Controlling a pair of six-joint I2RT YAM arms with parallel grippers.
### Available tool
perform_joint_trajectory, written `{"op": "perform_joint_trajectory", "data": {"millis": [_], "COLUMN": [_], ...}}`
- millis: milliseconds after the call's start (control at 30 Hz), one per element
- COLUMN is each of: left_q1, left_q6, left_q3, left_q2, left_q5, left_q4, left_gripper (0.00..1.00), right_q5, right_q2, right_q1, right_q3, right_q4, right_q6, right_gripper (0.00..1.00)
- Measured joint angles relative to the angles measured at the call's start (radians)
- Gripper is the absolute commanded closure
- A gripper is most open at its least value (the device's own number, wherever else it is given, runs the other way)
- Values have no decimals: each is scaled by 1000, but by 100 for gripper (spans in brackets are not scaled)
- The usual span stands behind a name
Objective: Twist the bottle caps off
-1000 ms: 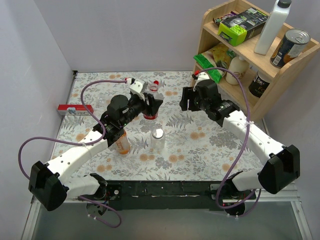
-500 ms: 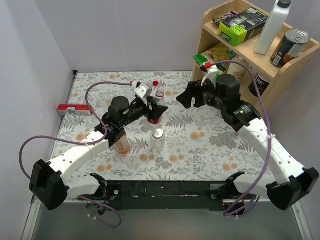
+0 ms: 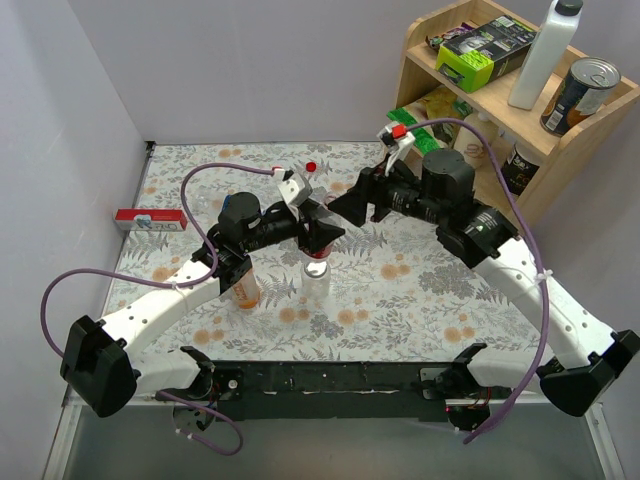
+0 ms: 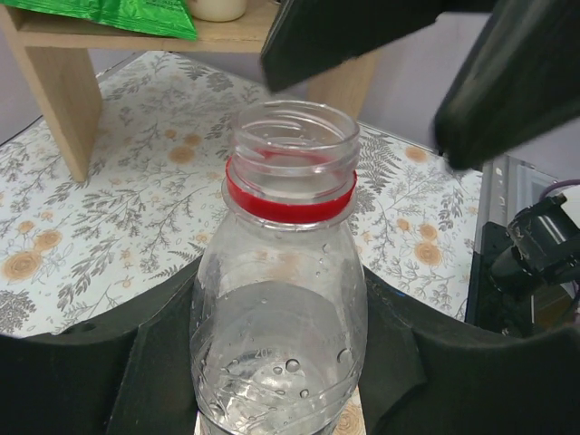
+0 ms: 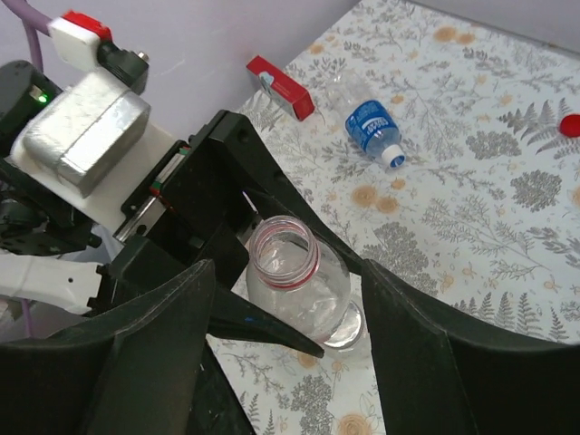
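Note:
My left gripper is shut on the clear bottle, which has a red neck ring and an open mouth with no cap. It holds the bottle above the table's middle. My right gripper is open, with its fingers on either side of the bottle's mouth and apart from it. The red cap lies on the table behind. The squat clear bottle with its silver-white cap stands below the grippers. The orange-liquid bottle stands under my left arm. The blue-labelled bottle lies on its side, capped.
A wooden shelf with cans, packets and a tall white bottle stands at the back right. A red box lies at the table's left edge. Purple cables loop over both arms.
My right gripper has swung left and now faces the bottle's mouth. My left gripper has shifted right with the bottle. The red cap has stayed on the table.

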Motion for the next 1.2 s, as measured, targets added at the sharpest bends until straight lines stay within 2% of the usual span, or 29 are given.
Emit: {"op": "perform_joint_trajectory", "data": {"millis": [167, 233, 300, 333, 367, 433, 467, 500, 567, 633, 667, 700, 933, 1200], "left_q1": [-10, -14, -19, -19, -21, -24, -24, -24, -24, -24, -24, -24, -25, -24], "left_q6": [0, 1, 2, 3, 4, 7, 4, 0, 0, -2, -2, -2, -12, 26], "left_q3": [0, 0, 0, 0, 0, 0, 0, 0, 0, 0, 0, -1, 0, 14], "left_q2": [0, 0, 0, 0, 0, -1, -2, -2, -2, -2, -2, -2, -3, -2], "left_q5": [24, 31, 33, 34, 34, 34, 34, 32, 29, 25, 23, 18, -11, -82], "left_q4": [0, 0, 0, 0, 0, 0, -2, -4, -8, -8, -7, -5, 8, -42], "left_gripper": [58, 58, 58, 58, 58, 58, 58, 57, 46, 30, 11, 2, 2, 2], "right_q5": [43, 56, 66, 69, 71, 91, 92, 95, 98, 103, 111, 119, 293, 459], "right_q2": [47, 54, 58, 60, 61, 66, 68, 71, 72, 72, 72, 72, 82, 222], "right_q1": [53, 69, 80, 84, 87, 92, 91, 91, 92, 92, 92, 94, 98, 42], "right_q3": [2, 2, 4, 5, 5, 5, 5, 5, 5, 5, 5, 5, 11, 163], "right_q4": [-16, -16, -16, -16, -15, -18, -16, -16, -15, -15, -15, -17, -65, -67], "right_q6": [0, 0, -1, -1, -1, -9, -6, -7, -8, -7, -6, -6, -49, -141], "right_gripper": [30, 34, 42, 50, 65, 79, 94, 99, 99, 99, 99, 99, 99, 99]}}
